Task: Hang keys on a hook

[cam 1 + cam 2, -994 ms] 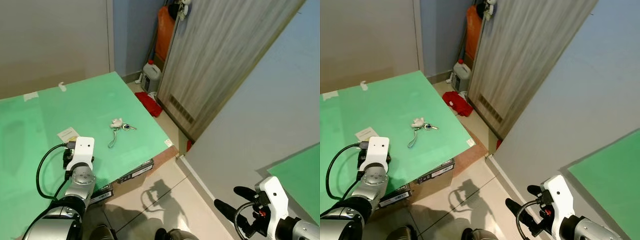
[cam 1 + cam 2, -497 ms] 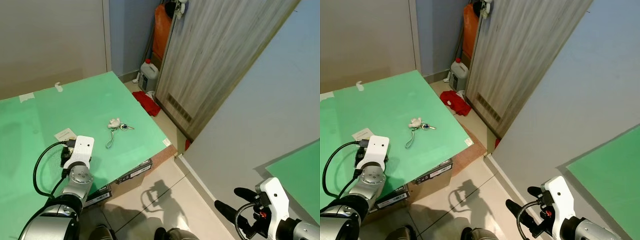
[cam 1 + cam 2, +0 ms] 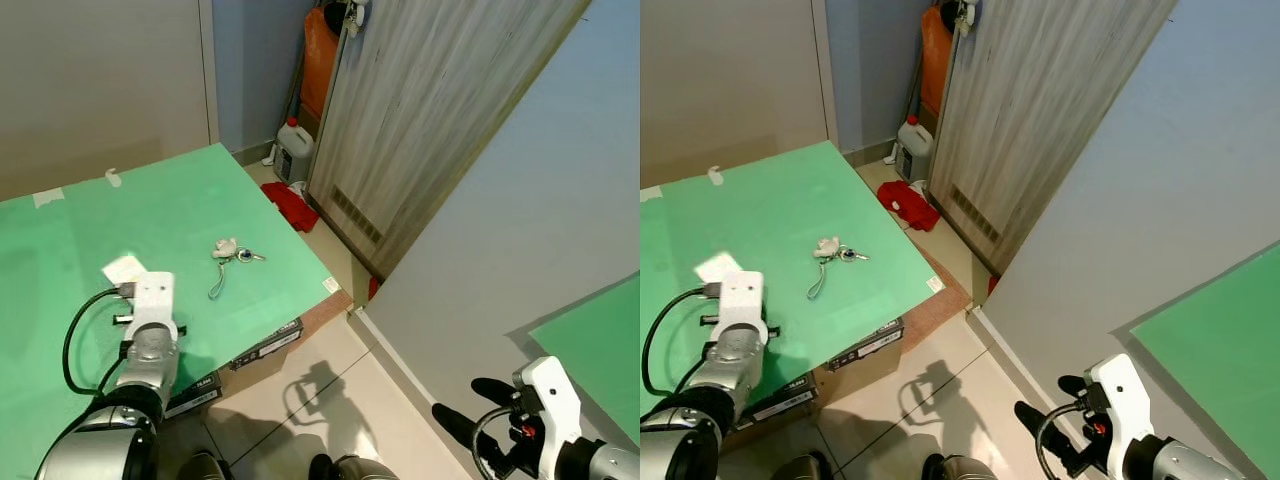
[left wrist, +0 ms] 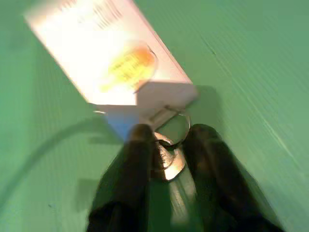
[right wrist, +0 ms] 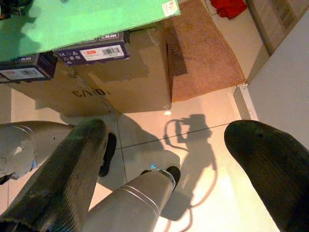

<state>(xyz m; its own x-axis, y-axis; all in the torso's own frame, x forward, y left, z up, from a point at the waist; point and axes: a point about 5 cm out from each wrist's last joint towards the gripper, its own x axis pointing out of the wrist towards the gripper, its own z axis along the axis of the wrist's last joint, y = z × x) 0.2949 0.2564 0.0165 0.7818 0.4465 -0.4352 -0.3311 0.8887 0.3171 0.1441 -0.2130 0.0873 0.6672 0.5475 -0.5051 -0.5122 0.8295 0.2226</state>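
Observation:
On the green tabletop point(image 3: 70, 230) my left wrist point(image 3: 152, 296) hovers right by a white tag point(image 3: 124, 268). In the left wrist view my left gripper point(image 4: 169, 137) is shut on a metal key ring point(image 4: 175, 126) that joins a key point(image 4: 169, 163) to that white tag point(image 4: 106, 58), which bears an orange mark. A second bunch of keys point(image 3: 230, 250) with a white fob and a grey loop lies apart near the table's right edge. Small dark and white things point(image 3: 355, 12) hang at the top of the wooden door. My right gripper point(image 3: 470, 405) hangs open over the tiled floor.
Flat boxes point(image 3: 270, 342) and a cardboard carton point(image 5: 120, 77) sit under the table's front edge beside a brown mat point(image 5: 203, 63). Past the table lie a red cloth point(image 3: 295, 205), a white jug point(image 3: 294, 138) and an orange bag point(image 3: 322, 60). The wooden door point(image 3: 430, 120) meets a grey wall on the right.
The whole view has drifted slightly. My left wrist has turned and now lines up straight behind the white tag. The right arm has stayed still.

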